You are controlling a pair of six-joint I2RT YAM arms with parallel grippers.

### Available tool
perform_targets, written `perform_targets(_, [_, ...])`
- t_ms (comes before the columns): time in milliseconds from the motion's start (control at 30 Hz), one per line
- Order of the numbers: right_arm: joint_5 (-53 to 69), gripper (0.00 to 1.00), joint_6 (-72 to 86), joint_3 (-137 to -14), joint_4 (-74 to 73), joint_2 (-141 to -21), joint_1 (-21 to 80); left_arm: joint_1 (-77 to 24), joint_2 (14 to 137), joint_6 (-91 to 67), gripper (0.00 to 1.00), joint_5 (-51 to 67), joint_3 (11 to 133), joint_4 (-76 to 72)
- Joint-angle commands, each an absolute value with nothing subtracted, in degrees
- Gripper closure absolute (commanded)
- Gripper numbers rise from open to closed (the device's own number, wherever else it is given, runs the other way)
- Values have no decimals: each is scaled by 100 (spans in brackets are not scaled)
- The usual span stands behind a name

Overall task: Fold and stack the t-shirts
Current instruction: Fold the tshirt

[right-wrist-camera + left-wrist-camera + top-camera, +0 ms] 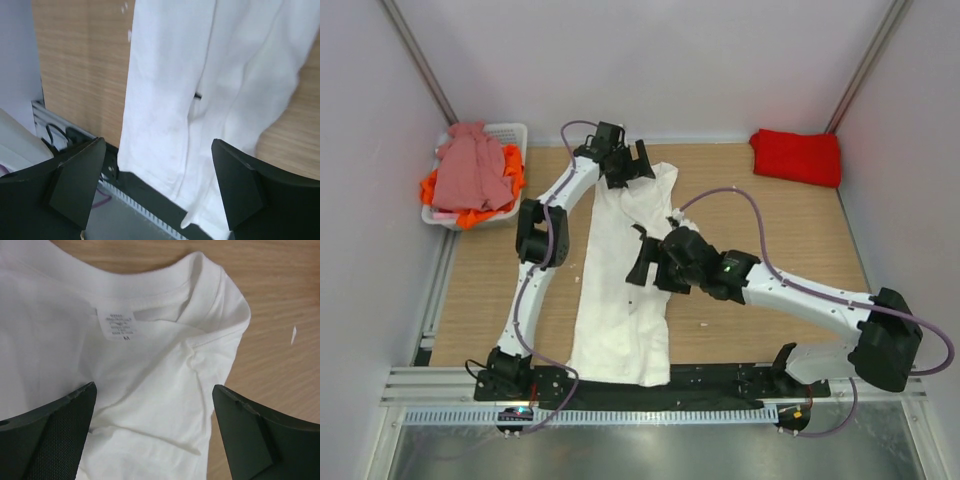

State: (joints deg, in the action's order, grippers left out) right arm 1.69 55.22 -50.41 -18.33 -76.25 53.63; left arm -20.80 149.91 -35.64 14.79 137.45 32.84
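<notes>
You are looking at a sewn-in label [120,324] inside the collar of the white t-shirt [620,320]. Its small grey print is blurring out, though a single letter beneath it is reading like an M. The shirt is lying in a long folded strip down the middle of the table [790,250], collar at the far end and hem hanging over the near edge.

Your left gripper [154,387] is hovering over the collar with its jaws spread wide, clamping nothing. Your right gripper [158,142] is hanging over the shirt's lower half, jaws likewise apart.

A tiny white scrap [293,335] is lying on the bare wood beside the collar. A red t-shirt [797,156] is sitting folded in the far right corner.

The white basket [515,130] at far left is holding a pink t-shirt [470,170] heaped over an orange t-shirt [512,165].
</notes>
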Motion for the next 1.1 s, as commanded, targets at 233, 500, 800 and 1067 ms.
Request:
perform_targets(233, [-2252, 3, 4712, -6566, -3272, -7532, 4486, -1952, 11754, -2751, 0, 1451, 12140, 3445])
perform_targets(500, [-791, 19, 3482, -7696, -2170, -9454, 2945, -1688, 8837, -2637, 0, 572, 8937, 1598])
perform_targets(800, [-281, 32, 3111, -10378, -2355, -12408, 2417, -1679, 8130, -2558, 0, 387, 7542, 230])
perform_targets(1067, [167, 41, 3164, -11548, -2206, -13710, 2127, -1661, 8199, -2443, 0, 237, 7207, -176])
